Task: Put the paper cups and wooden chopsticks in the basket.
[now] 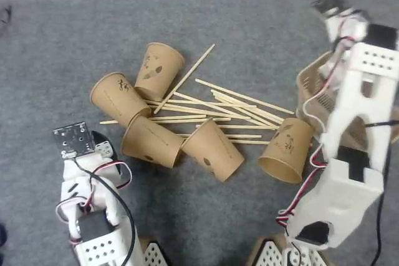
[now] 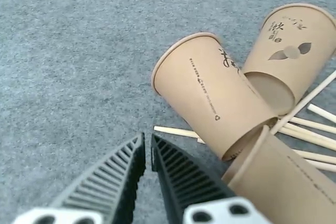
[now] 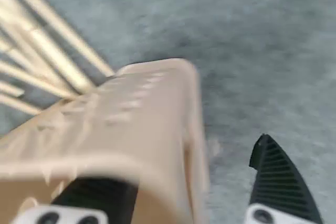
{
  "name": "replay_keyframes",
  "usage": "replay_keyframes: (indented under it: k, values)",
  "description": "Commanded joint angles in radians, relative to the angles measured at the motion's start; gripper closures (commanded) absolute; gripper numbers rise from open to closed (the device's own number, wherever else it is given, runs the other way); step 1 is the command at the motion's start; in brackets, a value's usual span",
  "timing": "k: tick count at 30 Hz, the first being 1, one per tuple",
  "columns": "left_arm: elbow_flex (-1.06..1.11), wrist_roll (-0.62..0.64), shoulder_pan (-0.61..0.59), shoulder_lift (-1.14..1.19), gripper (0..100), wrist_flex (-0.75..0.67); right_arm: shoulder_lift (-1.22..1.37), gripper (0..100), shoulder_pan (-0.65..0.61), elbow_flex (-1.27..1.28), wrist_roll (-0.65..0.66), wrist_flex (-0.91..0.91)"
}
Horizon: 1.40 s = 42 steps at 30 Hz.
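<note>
Fingers (image 2: 123,171) of the left arm sit closed, empty, near a paper cup (image 2: 210,98); right fingers (image 3: 275,174) gape at the basket (image 3: 152,103) wall. Cups and chopsticks (image 1: 230,107) lie strewn on the bench (image 1: 56,48): cups light, crushable, probably best pinched at the rim; sticks thin, stiff, likely slippery.

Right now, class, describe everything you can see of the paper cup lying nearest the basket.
The paper cup is plain tan paper with a small dark print on its side and a rolled rim. It lies on its side on the grey mat, open mouth facing the arms' bases, base toward the basket. Tips of several wooden chopsticks reach its wall. Whether it touches the basket cannot be told.
</note>
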Motion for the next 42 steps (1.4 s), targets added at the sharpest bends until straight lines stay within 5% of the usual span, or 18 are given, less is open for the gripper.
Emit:
replay_keyframes:
  k: [1, 15, 23, 30, 42]
  values:
    - [-0.007, 0.003, 0.009, -0.017, 98, -0.026, -0.068, 69.6, 0.044, -0.186, -0.011, -0.013]
    - [-0.007, 0.003, 0.009, -0.017, 98, -0.025, -0.073, 70.1, 0.051, -0.463, -0.011, 0.137]
    - [-0.007, 0.003, 0.009, -0.017, 98, -0.025, -0.159, 99.7, 0.220, -0.279, -0.005, 0.133]
    - [-0.007, 0.003, 0.009, -0.017, 98, -0.025, -0.139, 83.6, 0.369, -0.132, 0.150, 0.128]
    - [-0.007, 0.003, 0.009, -0.017, 98, -0.023, -0.248, 82.9, 0.344, -0.084, 0.180, 0.131]
